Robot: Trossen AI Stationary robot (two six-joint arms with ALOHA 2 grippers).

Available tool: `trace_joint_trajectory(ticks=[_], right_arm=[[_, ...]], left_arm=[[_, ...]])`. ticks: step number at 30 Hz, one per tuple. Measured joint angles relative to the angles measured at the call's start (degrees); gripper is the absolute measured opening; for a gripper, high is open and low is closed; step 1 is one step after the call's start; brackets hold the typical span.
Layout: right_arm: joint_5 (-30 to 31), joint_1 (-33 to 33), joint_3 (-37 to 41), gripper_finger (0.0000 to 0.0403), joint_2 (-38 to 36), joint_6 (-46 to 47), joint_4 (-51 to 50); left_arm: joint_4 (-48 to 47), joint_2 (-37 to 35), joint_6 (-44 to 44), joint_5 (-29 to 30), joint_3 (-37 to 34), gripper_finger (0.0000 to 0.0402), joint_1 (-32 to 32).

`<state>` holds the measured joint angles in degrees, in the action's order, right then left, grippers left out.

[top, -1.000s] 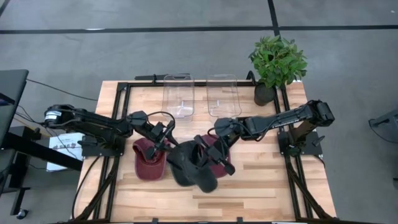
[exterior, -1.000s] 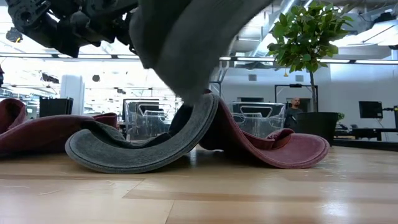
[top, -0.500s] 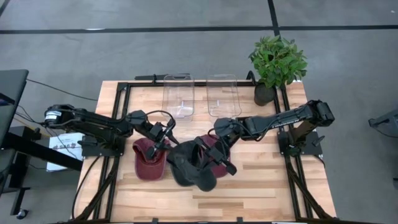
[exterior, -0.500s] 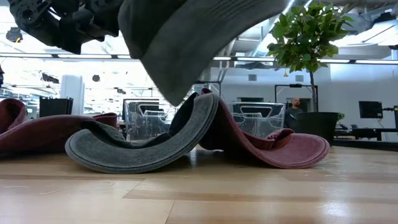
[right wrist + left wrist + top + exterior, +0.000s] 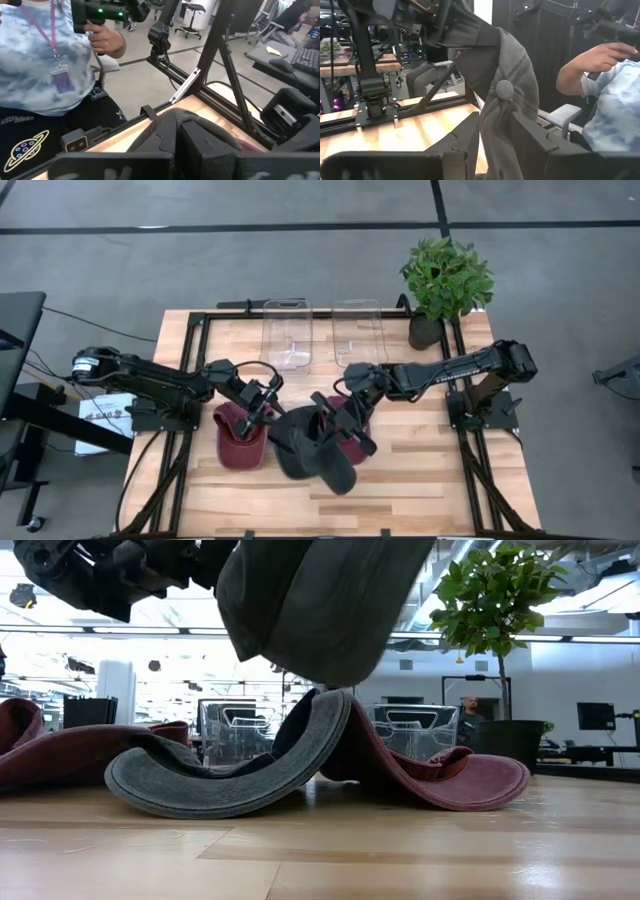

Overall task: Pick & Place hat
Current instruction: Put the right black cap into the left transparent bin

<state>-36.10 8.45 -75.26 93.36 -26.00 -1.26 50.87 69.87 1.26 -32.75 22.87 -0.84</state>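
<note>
A dark grey hat (image 5: 305,442) with a top button (image 5: 504,89) hangs in the air between both grippers, high in the low view (image 5: 320,600). My left gripper (image 5: 495,142) reaches in from the table's left (image 5: 268,408) and is part open around it. My right gripper (image 5: 177,132) comes from the right (image 5: 328,428) and is shut on it. Below, another grey hat (image 5: 230,780) rests on the table by its curled brim, between two maroon hats (image 5: 450,775) (image 5: 60,750). My left gripper has the crown cloth just below the button (image 5: 492,122) between its two part-open fingers, pointing level from the table's left. The cloth hangs bunched through the fingers, clear of the table. My right gripper pinches a rolled edge of the hat (image 5: 190,120) between its shut fingers. It slants slightly downward from the table's right and carries the hat's upper part (image 5: 470,35).
Two clear bins (image 5: 287,332) (image 5: 360,332) stand at the far side, with a potted plant (image 5: 445,280) at the far right corner. A person in a pale blue shirt (image 5: 45,55) stands beyond the table's near edge. Bare wood lies near the front edge (image 5: 430,480).
The held grey hat has swung and turned between the two grippers. In the low view its hanging lower end went left, then back right, and now sits a little higher above the hats on the table. The hats on the table have stayed put.
</note>
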Motion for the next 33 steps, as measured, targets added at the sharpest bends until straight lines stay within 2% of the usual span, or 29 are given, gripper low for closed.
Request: trace_joint_trajectory(ticks=[7,12,18,26,33], right_arm=[[-0.05,0.97,0.00,0.0000,0.00,-0.42,0.39],[-0.91,1.70,0.00,0.0000,0.00,-1.03,-0.05],[-1.27,1.54,0.02,0.0000,0.00,-1.60,-0.05],[-1.46,0.03,0.00,0.0000,0.00,-2.92,-0.08],[-1.44,-1.06,0.00,0.0000,0.00,-2.95,-1.32]], left_arm=[[0.00,0.00,0.00,0.30,0.00,0.0108,0.63],[-0.02,0.00,-0.02,4.31,0.00,0.0108,0.63],[0.07,0.34,-0.22,4.39,0.00,0.0108,0.57],[2.10,8.07,-1.95,4.40,0.00,0.0108,0.24],[12.08,11.72,-5.58,-3.60,0.00,0.0108,0.13]])
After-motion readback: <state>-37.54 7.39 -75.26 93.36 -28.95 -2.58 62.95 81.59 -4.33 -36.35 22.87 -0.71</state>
